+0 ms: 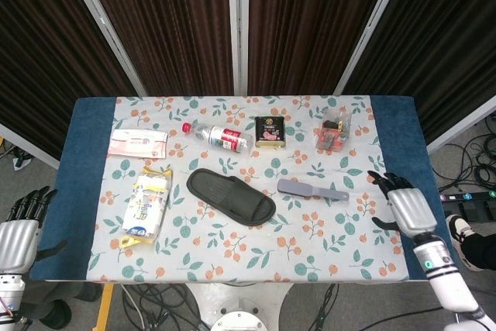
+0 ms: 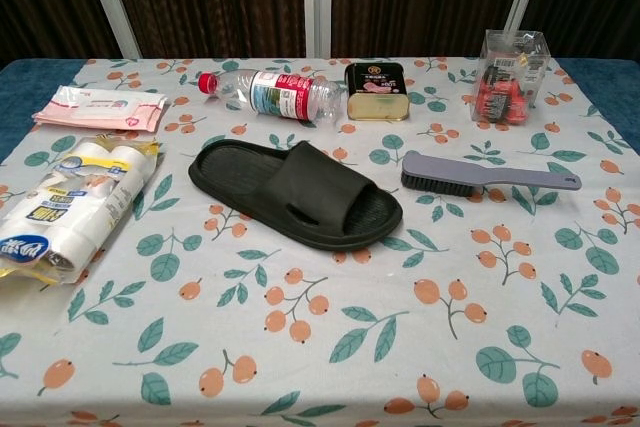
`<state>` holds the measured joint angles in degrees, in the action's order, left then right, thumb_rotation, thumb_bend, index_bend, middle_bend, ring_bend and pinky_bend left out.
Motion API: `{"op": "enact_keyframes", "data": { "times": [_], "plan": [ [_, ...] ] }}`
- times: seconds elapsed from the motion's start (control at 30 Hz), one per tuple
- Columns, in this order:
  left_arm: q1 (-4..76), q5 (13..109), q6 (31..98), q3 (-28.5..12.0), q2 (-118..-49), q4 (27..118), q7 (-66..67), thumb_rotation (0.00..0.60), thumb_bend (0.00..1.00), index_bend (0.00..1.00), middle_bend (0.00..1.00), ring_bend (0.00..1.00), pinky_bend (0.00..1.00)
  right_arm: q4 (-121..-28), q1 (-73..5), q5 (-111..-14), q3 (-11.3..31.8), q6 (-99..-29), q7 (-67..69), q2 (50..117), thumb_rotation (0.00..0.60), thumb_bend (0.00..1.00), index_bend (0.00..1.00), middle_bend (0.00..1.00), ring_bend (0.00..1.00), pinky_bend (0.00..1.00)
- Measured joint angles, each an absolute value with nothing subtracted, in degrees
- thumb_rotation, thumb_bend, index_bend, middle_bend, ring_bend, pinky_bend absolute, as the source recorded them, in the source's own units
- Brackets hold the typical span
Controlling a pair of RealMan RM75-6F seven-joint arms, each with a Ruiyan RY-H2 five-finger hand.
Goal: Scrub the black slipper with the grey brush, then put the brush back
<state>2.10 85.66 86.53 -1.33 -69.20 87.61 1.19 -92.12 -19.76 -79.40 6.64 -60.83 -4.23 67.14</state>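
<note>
The black slipper (image 1: 231, 195) (image 2: 295, 193) lies sole down near the middle of the floral cloth. To its right the grey brush (image 1: 312, 189) (image 2: 487, 176) lies flat, bristles at its left end and handle pointing right. My right hand (image 1: 404, 205) hovers over the cloth's right edge, just right of the brush handle, fingers spread and holding nothing. My left hand (image 1: 21, 225) hangs off the table's left side, fingers apart and empty. Neither hand shows in the chest view.
A plastic bottle (image 1: 216, 136), a tin (image 1: 269, 131) and a clear box (image 1: 333, 132) line the back. A pink wipes pack (image 1: 139, 143) and a yellow-edged roll pack (image 1: 146, 205) lie at the left. Blue table cover (image 1: 80, 168) borders the cloth.
</note>
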Motion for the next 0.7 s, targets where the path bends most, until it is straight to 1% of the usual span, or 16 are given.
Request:
{"op": "enact_keyframes", "data": {
  "times": [0.13,0.23,0.3,0.5,0.7],
  "plan": [
    [2.12,85.61,86.38,-1.30,-69.29,87.32,0.79,0.600,0.16,0.16,0.18,0.11,0.14,-88.41,-25.54,-73.88,7.99,-52.33,-6.57,71.35,0.600,0.06,0.17,0.30,0.15,0.22],
    [2.09,85.57,86.25,-1.20,-69.33,87.09,0.44,0.600,0.16,0.16,0.18,0.11,0.14,-84.46,-29.53,-70.09,8.73,-47.74,-8.37,74.91,0.600,0.06,0.26,0.33,0.19,0.24],
    [2.06,85.54,86.18,-1.14,-69.35,86.97,0.22,0.600,0.16,0.16,0.18,0.11,0.14,-81.90,-31.58,-68.12,8.98,-45.28,-9.68,77.10,0.600,0.06,0.29,0.35,0.20,0.25],
    [2.05,85.20,85.82,-1.13,-69.36,86.85,-0.06,0.600,0.16,0.16,0.18,0.11,0.14,-77.58,-35.20,-64.55,8.90,-41.05,-11.88,81.33,0.600,0.06,0.38,0.43,0.29,0.31],
    [1.93,84.97,85.76,-1.09,-69.51,86.53,-0.36,0.600,0.16,0.16,0.18,0.11,0.14,-75.86,-36.50,-63.01,8.18,-40.36,-12.60,83.07,0.600,0.06,0.40,0.46,0.34,0.38]
  ]
}}
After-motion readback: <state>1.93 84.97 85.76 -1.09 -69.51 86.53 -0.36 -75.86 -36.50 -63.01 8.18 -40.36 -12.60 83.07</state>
